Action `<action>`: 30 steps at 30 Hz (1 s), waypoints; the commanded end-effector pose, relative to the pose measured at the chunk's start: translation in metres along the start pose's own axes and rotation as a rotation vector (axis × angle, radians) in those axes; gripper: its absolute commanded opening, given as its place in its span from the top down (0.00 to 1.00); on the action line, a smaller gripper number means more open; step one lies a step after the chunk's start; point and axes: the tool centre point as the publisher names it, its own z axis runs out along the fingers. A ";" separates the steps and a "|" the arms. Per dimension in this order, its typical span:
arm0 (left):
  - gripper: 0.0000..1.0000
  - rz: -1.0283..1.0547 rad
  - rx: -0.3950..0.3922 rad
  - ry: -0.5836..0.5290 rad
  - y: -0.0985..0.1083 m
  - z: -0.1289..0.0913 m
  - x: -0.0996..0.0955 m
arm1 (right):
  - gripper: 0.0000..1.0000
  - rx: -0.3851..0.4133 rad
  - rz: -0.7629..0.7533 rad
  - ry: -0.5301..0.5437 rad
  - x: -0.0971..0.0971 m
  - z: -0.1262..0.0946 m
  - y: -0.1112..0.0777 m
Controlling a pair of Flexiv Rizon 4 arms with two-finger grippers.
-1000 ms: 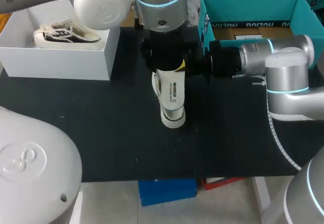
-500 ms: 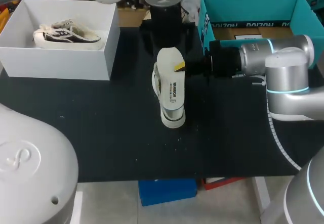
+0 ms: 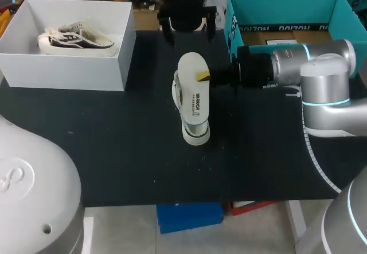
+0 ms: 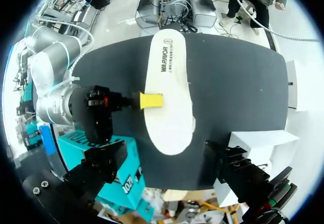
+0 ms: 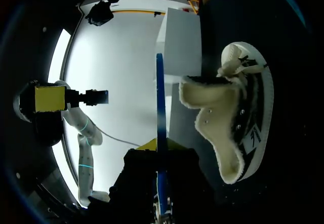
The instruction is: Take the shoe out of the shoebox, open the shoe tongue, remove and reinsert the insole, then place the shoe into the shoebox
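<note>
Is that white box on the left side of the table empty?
No, a dark and cream shoe lies inside the white box, as the head view shows.

The right arm (image 3: 324,79) is rounded silver-grey with light-blue joint rings and a black wrist. The left arm (image 3: 28,191) is a pale dome bearing a raised looped mark; the left gripper (image 3: 188,30) is black

Worktop (image 3: 114,151): was matt black, faintly speckled.
Shoe (image 3: 192,102): had a smooth off-white sole, fleecy cream lining and dark cloth upper.
White box (image 3: 69,73): was matt card.
Teal box (image 3: 275,4): was matt card.
Right arm (image 3: 327,76): had a smooth satin-grey shell.
</note>
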 end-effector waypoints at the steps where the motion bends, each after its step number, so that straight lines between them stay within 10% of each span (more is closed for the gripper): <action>1: 0.00 0.001 0.029 0.002 0.017 0.004 -0.001 | 1.00 -0.002 0.000 -0.001 0.000 0.001 0.000; 16: 0.00 0.016 0.045 -0.020 0.037 0.009 -0.002 | 1.00 -0.002 0.000 -0.001 0.000 0.001 0.000; 30: 0.00 -0.009 0.049 0.013 -0.023 0.007 0.007 | 1.00 -0.002 0.000 -0.001 0.000 0.001 0.000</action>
